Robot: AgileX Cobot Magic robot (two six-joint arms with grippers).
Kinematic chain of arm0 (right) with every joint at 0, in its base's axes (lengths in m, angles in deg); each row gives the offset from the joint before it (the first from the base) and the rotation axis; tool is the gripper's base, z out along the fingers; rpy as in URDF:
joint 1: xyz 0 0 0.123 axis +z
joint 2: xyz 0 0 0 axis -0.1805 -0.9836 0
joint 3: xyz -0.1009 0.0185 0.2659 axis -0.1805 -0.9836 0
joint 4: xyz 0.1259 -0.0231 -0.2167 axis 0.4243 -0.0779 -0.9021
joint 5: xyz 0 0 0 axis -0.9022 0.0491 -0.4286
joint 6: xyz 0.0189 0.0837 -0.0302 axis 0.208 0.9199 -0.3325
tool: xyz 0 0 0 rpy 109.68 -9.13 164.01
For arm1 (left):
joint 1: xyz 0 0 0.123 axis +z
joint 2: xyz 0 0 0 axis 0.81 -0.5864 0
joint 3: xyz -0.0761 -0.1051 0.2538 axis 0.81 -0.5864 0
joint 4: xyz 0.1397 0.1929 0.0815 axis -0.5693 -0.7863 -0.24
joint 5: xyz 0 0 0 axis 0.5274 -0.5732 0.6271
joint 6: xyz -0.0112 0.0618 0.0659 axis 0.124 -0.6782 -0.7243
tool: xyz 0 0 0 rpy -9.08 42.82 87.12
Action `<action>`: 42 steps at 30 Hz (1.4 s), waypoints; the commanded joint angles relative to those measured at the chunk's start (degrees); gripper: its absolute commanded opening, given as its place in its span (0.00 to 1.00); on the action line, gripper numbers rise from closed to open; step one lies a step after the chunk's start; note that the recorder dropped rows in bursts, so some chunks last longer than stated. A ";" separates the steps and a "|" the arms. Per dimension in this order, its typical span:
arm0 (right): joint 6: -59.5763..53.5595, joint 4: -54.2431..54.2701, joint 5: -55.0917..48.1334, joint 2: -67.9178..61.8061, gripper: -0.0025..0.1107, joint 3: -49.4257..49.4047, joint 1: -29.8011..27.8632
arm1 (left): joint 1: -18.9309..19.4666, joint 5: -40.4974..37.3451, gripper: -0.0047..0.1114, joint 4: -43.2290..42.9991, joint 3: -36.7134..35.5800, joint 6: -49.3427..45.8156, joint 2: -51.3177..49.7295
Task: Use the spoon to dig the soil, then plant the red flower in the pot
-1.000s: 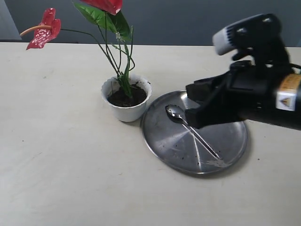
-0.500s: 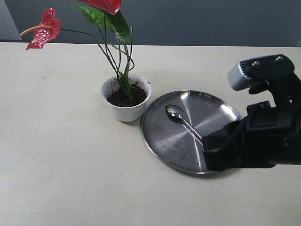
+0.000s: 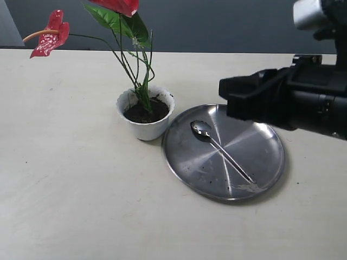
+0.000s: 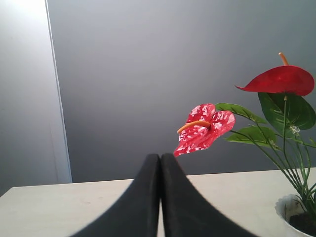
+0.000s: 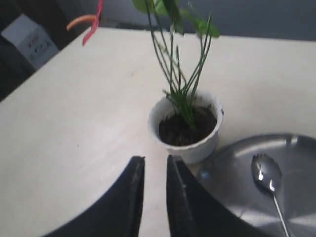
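Observation:
The red flower point(image 3: 49, 32) stands upright with its stems in the soil point(image 3: 145, 112) of the white pot point(image 3: 143, 129). The spoon point(image 3: 219, 149) lies loose on the steel plate point(image 3: 184, 162), bowl toward the pot. My right gripper point(image 3: 225, 97) hovers above the plate's far right side, pointing at the pot. In the right wrist view the right gripper point(image 5: 155, 159) is narrowly open and holds nothing, with the pot point(image 5: 187, 148) and spoon point(image 5: 266, 173) beyond it. My left gripper point(image 4: 160, 157) is shut and empty, high over the table, with a bloom point(image 4: 202, 127) ahead of it.
The plate point(image 5: 237, 197) sits right beside the pot, with dirt specks near its front rim. Flower leaves point(image 3: 127, 21) and blooms spread high and to the left above the pot. A dark wall point(image 3: 217, 24) backs the table.
My right arm swung from over the spoon down to the plate's front right, then rose to above the plate's far right. The spoon, pot and flower stayed put.

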 commanded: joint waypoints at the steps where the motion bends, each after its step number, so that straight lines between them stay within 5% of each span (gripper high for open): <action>1: -0.45 -0.66 4.55 0.06 0.18 -0.10 -5.39 | -0.45 0.66 0.04 0.41 0.16 0.29 0.13; 16: -0.58 -9.74 -0.49 6.35 0.18 -1.31 -19.46 | -0.45 0.66 0.04 0.41 0.16 0.29 0.13; 25: -1.91 -10.79 3.89 38.14 0.18 -27.27 -39.59 | -0.45 0.66 0.04 0.41 0.16 0.29 0.13; 28: -1.91 -10.79 9.79 47.24 0.18 -35.40 -40.45 | -0.45 0.66 0.04 0.41 0.16 0.29 0.13; 42: -1.91 -10.79 6.61 53.59 0.18 -35.84 -40.45 | -0.46 0.77 0.04 0.41 0.16 0.29 0.13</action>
